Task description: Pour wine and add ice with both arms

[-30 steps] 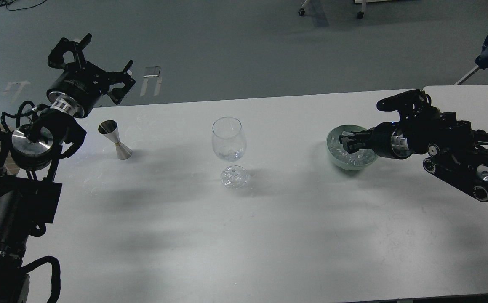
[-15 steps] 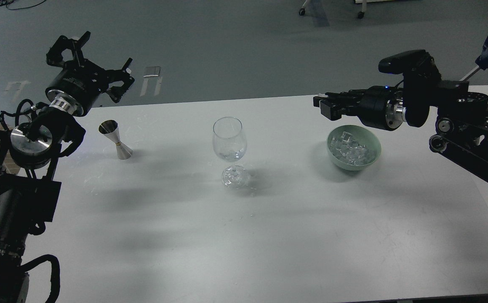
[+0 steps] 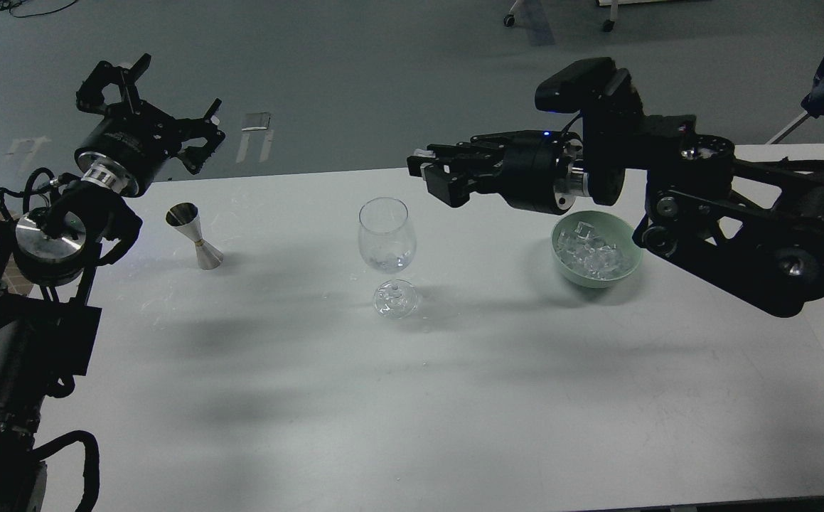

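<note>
A clear wine glass [image 3: 385,235] stands at the table's middle, with faint glints low in its bowl; I cannot tell wine from ice there. A pale green bowl [image 3: 582,279] to its right holds several ice cubes [image 3: 591,254]. My right gripper [image 3: 434,174] hovers just right of the glass rim and a little above it. Its fingers are close together with a small whitish glint of ice at the tips. My left gripper [image 3: 159,107] is open and empty, raised beyond the table's far left edge, above a steel jigger [image 3: 195,237].
The white table [image 3: 412,398] stretches wide toward me in front of the glass. A second white table [image 3: 795,160] adjoins at the far right. My right arm [image 3: 724,213] spans above the bowl. Grey floor lies beyond the far edge.
My right gripper came up out of the ice bowl and swung left to the glass rim. The left arm has barely moved.
</note>
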Controlling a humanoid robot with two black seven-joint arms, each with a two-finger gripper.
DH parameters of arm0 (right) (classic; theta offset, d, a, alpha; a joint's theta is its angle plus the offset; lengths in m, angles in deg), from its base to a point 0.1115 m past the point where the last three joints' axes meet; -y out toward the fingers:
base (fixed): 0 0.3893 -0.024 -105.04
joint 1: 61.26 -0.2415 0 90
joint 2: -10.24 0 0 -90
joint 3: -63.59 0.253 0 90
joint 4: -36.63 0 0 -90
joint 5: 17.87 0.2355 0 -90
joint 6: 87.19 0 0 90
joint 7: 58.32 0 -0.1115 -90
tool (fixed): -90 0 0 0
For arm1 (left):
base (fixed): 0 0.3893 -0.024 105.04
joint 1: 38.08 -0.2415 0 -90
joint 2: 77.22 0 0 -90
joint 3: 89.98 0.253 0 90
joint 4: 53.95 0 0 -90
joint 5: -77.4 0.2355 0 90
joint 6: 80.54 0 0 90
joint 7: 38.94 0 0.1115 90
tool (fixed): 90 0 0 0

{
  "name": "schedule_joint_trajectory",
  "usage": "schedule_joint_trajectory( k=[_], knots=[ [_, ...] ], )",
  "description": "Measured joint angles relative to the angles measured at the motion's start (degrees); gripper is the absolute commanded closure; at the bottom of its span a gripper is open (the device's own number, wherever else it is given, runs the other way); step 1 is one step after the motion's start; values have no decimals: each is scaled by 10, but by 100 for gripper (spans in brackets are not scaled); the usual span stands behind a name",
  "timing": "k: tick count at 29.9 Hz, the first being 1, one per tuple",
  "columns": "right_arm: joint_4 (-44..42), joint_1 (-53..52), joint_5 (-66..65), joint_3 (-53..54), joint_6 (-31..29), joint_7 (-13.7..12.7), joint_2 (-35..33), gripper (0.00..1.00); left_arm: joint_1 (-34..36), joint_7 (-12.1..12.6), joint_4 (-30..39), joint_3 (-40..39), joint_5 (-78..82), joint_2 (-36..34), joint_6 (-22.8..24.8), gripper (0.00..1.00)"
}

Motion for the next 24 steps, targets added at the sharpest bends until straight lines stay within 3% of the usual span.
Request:
schedule_joint_trajectory(
  k=[9, 24],
  knots=[
    [-65, -8, -30, 0, 0, -4, 91, 77, -1, 1, 0, -7, 0, -2, 0, 2],
    [-82, -9, -28, -21, 1, -3, 95, 77, -6, 1, 1, -9, 0, -2, 0, 2]
  ],
)
